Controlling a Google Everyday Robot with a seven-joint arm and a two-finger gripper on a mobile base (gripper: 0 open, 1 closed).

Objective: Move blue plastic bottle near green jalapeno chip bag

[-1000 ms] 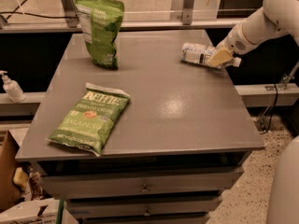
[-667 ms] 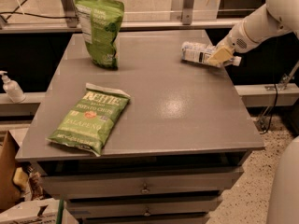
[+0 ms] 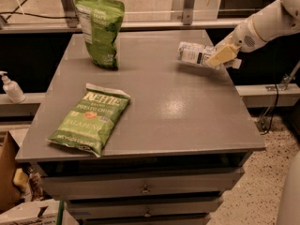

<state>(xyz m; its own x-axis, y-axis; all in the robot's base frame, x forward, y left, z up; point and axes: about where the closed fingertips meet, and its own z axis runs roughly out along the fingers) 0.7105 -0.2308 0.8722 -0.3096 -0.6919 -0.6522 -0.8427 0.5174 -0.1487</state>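
The gripper has closed and risen a little over the last second: it is at the far right edge of the table [image 3: 187, 125], clamped on the bottle [image 3: 196, 54] near its cap end. The bottle is held sideways, base pointing left, well apart from the jalapeno bag [image 3: 91, 118], which lies flat at front left. A darker bag [image 3: 99, 29] stands at back left.

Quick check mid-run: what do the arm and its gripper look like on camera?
The arm is glossy white with rounded, tubular segments; a round grey speckled patch sits on its wrist. The gripper, at the table's far right edge by the blue plastic bottle, is a pale yellow-tan wedge. No cables show on it.
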